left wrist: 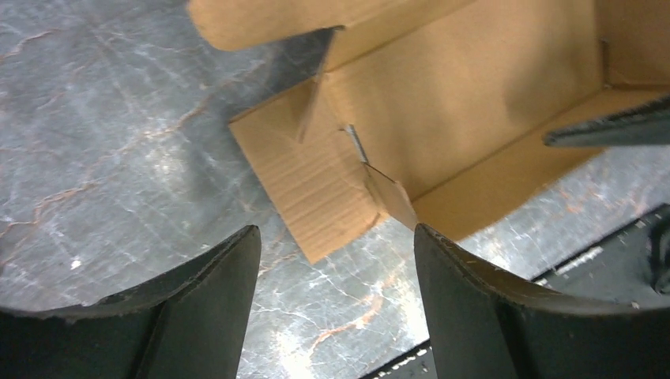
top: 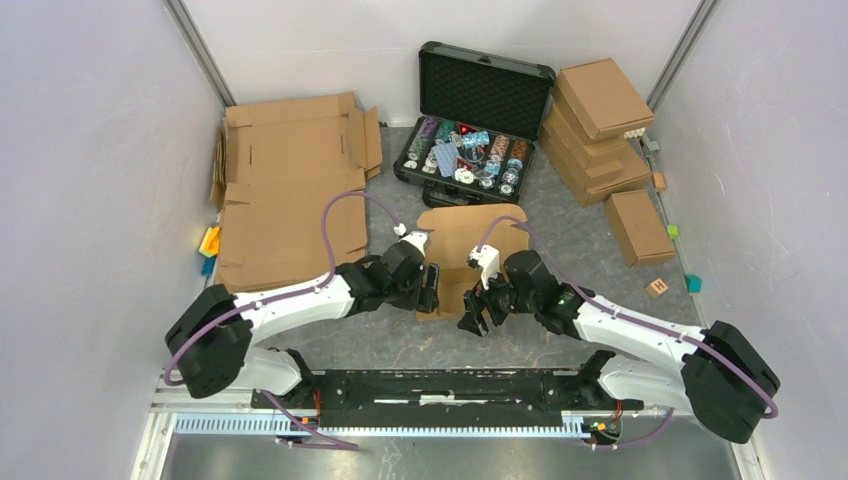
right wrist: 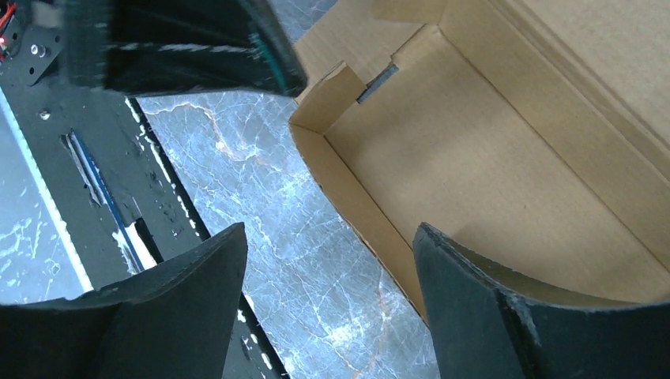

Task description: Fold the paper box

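**A:** Starting from the near side, where are the two grippers?

**B:** Both are low over the table [top: 380, 345], just beyond the arm bases. The left gripper [left wrist: 336, 229] and the right gripper [right wrist: 330, 229] face each other at the near end of the paper box [top: 470, 240], which lies in the middle of the table.

**A:** Are they holding it?

**B:** No. Each one has its jaws wide apart, and only the table and the edge of the box show between them. I see no contact with the cardboard.

**A:** Why do they stand there, do you think?

**B:** The near wall [right wrist: 355, 197] is already upright, but the side flap [left wrist: 316, 185] at the left corner lies flat on the table, with a small tab beside it. In my judgement, the left gripper is placed to lift this flap, and the right one to steady the wall.

**A:** And further back?

**B:** The rest of the box is open, with its walls upright. Behind it stands an open black case [top: 487, 95]. Large cardboard sheets [top: 285, 190] are on the left, and a stack of closed boxes [top: 600, 130] is on the right.
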